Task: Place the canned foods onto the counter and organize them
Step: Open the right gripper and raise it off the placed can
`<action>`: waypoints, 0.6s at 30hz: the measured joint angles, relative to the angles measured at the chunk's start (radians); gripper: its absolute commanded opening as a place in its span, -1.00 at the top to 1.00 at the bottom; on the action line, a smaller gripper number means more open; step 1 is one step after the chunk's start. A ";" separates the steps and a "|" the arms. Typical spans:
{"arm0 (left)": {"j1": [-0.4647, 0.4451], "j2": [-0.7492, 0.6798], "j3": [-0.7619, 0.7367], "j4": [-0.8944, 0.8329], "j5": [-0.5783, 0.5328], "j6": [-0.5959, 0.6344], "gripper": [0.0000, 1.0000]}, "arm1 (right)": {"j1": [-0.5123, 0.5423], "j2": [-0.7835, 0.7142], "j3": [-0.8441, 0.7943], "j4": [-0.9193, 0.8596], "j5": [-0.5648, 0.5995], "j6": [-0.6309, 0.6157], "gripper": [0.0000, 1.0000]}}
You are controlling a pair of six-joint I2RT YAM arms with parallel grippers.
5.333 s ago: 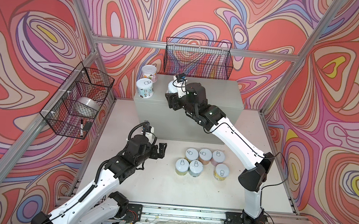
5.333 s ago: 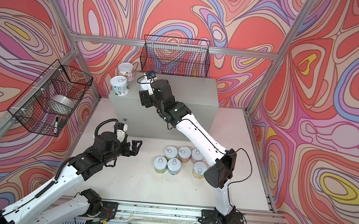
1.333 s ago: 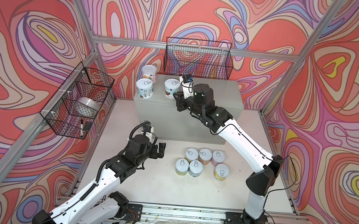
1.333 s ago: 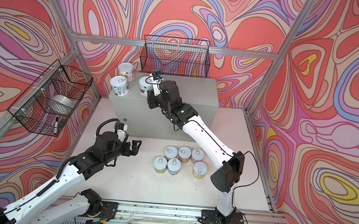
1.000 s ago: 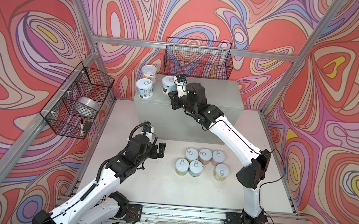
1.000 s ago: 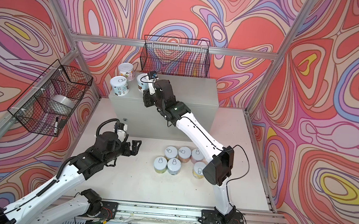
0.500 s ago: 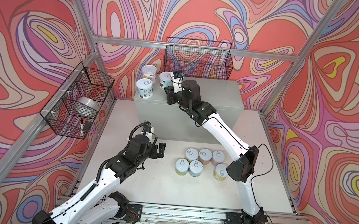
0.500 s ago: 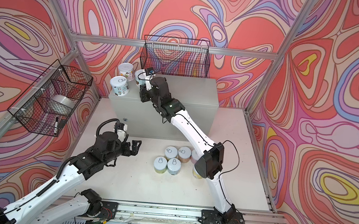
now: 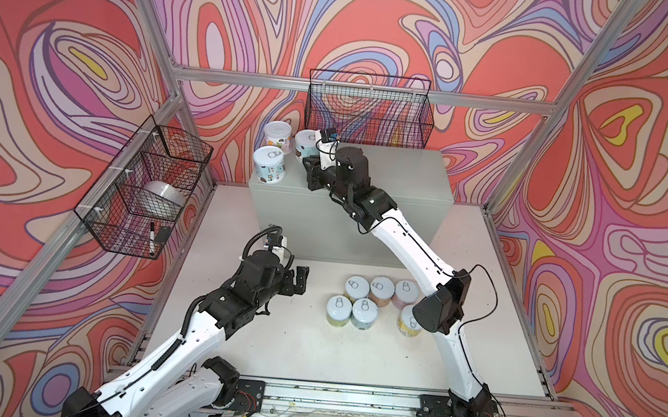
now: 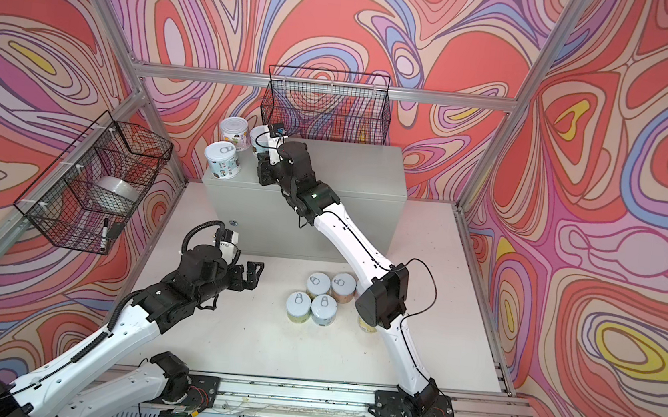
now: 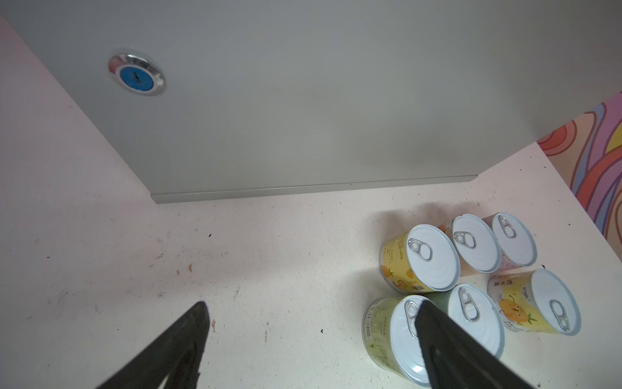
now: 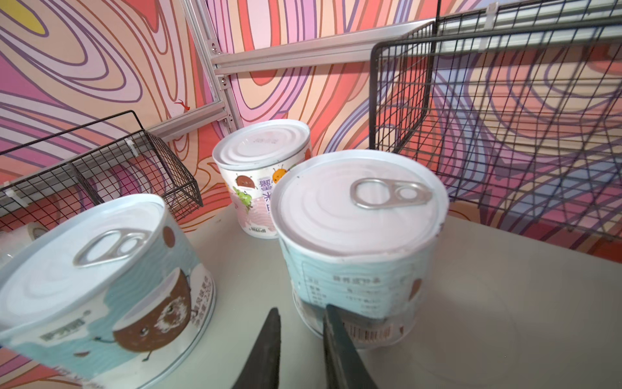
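Moving back since a moment ago, the blue can point(image 9: 303, 143) is now standing by two other cans point(image 9: 269, 163) on the grey surface point(image 9: 402, 174). The right gripper point(image 12: 302, 310) is starting to open (holding nothing), its tips sitting at that can's bottom. The left gripper point(image 11: 311, 308) is hanging wide open and empty near six cans point(image 9: 363, 309) standing on the white surface point(image 9: 310, 353).
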 measured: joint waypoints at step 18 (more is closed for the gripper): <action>0.000 0.034 0.000 0.000 -0.005 0.000 -1.00 | -0.027 0.047 0.044 0.066 -0.044 0.048 0.54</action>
